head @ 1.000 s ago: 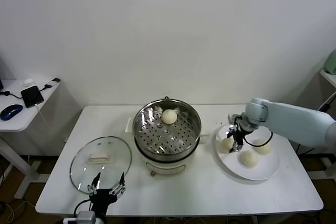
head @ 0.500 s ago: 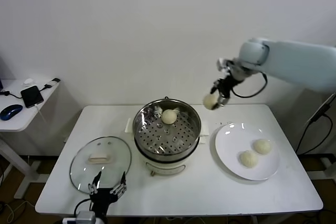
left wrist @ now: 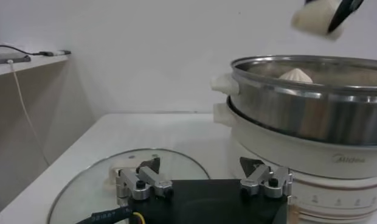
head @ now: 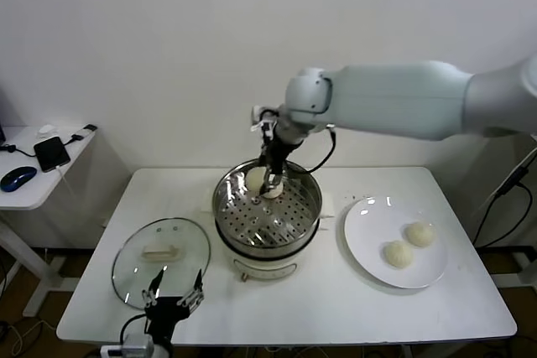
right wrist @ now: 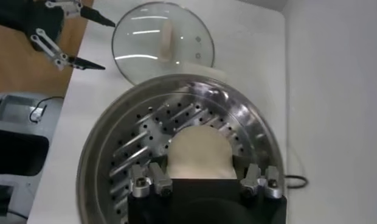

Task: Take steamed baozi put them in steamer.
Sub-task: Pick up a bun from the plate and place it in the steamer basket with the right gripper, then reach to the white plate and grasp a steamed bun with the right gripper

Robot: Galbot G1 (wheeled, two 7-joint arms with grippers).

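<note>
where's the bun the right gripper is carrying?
In the head view, the bun is held in the right gripper above the steamer, over its far rim near table centre, beside the bun already inside.

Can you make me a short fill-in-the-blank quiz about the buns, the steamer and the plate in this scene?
1. The right gripper holds a baozi above the ____.
2. The white plate still holds ____ buns.
3. The glass lid lies on the table to the steamer's ____.
4. The left gripper, near the lid, is ____.

Answers: steamer; two; left; open
</note>
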